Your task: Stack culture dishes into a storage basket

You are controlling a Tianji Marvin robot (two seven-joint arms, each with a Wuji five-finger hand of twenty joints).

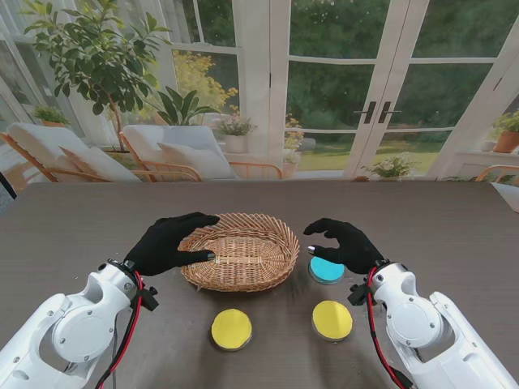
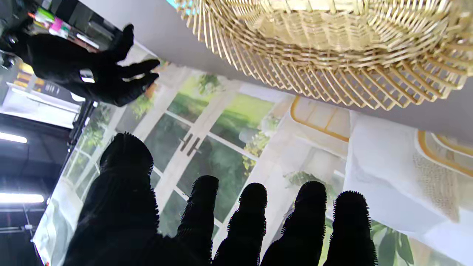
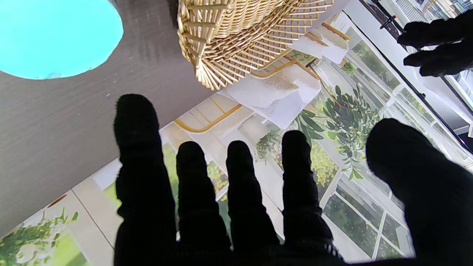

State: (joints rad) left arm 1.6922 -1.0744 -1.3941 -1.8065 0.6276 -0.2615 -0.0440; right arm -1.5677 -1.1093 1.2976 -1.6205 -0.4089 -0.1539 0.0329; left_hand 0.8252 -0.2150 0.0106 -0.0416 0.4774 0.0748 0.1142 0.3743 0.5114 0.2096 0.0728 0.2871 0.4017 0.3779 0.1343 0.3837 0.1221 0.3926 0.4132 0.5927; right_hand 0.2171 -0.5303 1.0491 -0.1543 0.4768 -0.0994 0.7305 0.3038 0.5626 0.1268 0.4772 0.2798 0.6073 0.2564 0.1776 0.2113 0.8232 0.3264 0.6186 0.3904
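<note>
An oval wicker basket (image 1: 240,253) stands mid-table, with nothing visible inside it. My left hand (image 1: 171,243), in a black glove, hovers over its left rim with fingers spread and nothing held. On the basket's right, my right hand (image 1: 344,243) floats open just over a cyan culture dish (image 1: 326,271), partly covering it. Two yellow dishes lie nearer to me, one (image 1: 231,329) to the left and one (image 1: 332,320) to the right. The left wrist view shows the basket weave (image 2: 332,48) and spread fingers (image 2: 247,221). The right wrist view shows the cyan dish (image 3: 55,37) and the basket's edge (image 3: 236,40).
The dark wood-grain table (image 1: 73,235) reaches back to a backdrop of glass doors, plants and lounge chairs. Both white forearms (image 1: 73,324) (image 1: 422,324) rise from the near corners.
</note>
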